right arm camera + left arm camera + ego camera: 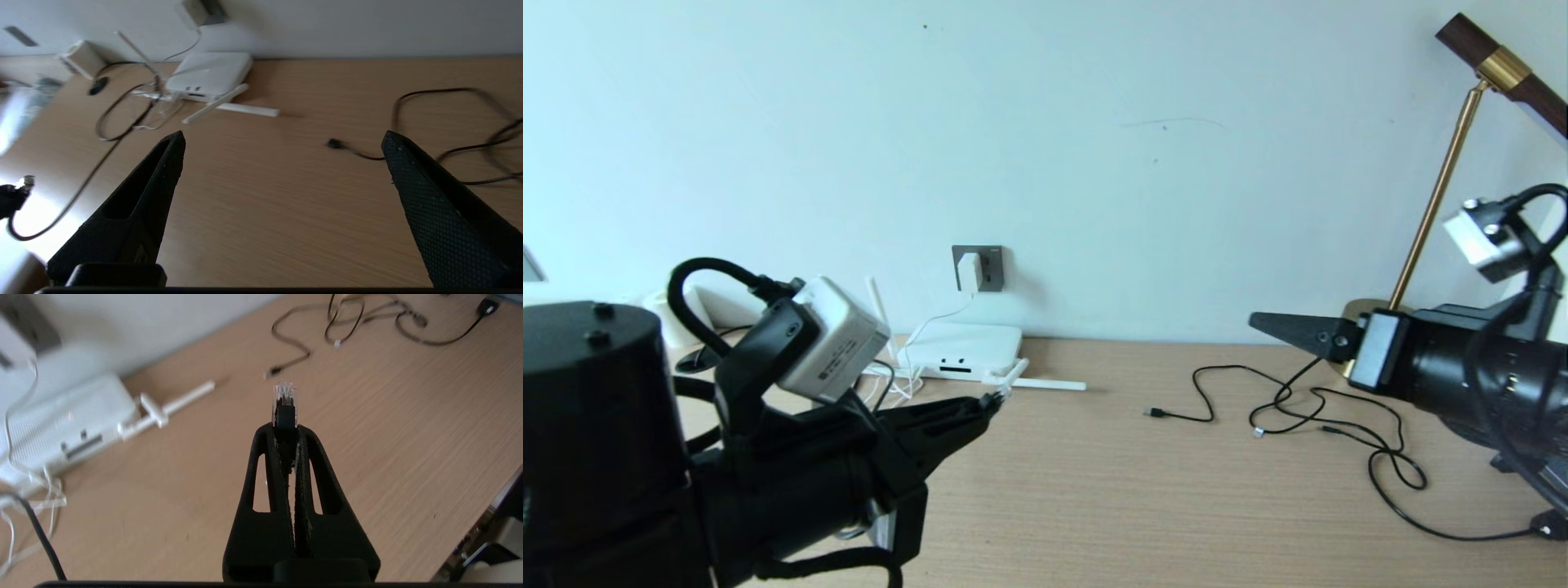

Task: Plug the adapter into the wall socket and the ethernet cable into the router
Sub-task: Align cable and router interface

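The white adapter (969,272) sits in the dark grey wall socket (992,265), and its thin white cord hangs down to the router (964,349), a flat white box against the wall. My left gripper (992,400) is shut on the ethernet cable's clear plug (284,400). The plug sticks out past the fingertips, above the table and a short way in front of the router's (69,420) port edge. The black cable (41,539) trails back over the desk. My right gripper (284,139) hangs open and empty over the right half of the table.
Thin black USB-tipped cables (1298,408) lie looped on the table's right side. A brass lamp (1437,196) stands at the back right. One router antenna (1045,384) lies flat on the wood, pointing right. Bare wood lies between the router and the cables.
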You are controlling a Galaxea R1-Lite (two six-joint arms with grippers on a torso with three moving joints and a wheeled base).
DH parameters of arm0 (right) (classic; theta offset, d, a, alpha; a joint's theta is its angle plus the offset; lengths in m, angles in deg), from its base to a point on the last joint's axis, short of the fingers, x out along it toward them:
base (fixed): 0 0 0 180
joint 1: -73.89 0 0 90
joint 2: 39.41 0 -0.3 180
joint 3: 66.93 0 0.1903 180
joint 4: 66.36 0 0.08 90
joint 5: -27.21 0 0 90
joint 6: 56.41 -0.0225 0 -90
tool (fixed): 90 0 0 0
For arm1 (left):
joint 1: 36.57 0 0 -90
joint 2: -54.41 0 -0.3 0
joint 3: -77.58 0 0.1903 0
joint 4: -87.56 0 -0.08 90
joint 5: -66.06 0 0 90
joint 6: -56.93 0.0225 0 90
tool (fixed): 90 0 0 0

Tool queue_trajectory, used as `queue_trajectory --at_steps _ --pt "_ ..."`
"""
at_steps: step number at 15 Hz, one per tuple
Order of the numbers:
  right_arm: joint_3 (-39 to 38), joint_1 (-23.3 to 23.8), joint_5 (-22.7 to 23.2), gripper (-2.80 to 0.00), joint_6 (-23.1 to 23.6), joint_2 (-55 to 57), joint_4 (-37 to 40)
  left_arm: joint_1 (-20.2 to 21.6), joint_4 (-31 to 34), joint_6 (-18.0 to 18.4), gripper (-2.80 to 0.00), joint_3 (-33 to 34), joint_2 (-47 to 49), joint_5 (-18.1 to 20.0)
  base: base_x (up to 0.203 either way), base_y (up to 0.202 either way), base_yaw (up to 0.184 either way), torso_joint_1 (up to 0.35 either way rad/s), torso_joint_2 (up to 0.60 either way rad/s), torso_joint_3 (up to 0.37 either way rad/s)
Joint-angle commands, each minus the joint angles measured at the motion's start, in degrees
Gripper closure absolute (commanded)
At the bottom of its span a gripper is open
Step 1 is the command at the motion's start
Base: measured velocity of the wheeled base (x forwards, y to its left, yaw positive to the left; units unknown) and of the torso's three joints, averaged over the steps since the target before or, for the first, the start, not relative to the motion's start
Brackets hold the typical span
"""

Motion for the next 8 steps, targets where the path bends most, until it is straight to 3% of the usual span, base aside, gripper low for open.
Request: queue_trajectory --at_steps 1,5,8 --pt "-1.5 0.0 -6.3 -2.8 5.5 -11.2 3.7 1.8 4.3 -2.6 0.0 0.3 -1.4 -0.1 0.0 0.0 0.0 0.0 0.0 0.0" --pt "-2.6 2.3 -16.0 -2.8 9.1 -32.5 23.4 6.9 11.2 -10.1 0.0 -3.8 -0.1 0.3 0.0 0.0 0.0 0.0 0.0 0.0" --pt "-5.0 16.7 -19.5 -2.8 10.2 -40.4 31.3 11.5 14.9 -10.9 0.0 -5.1 1.6 -0.3 0.0 0.0 0.0 0.0 0.0 0.0"
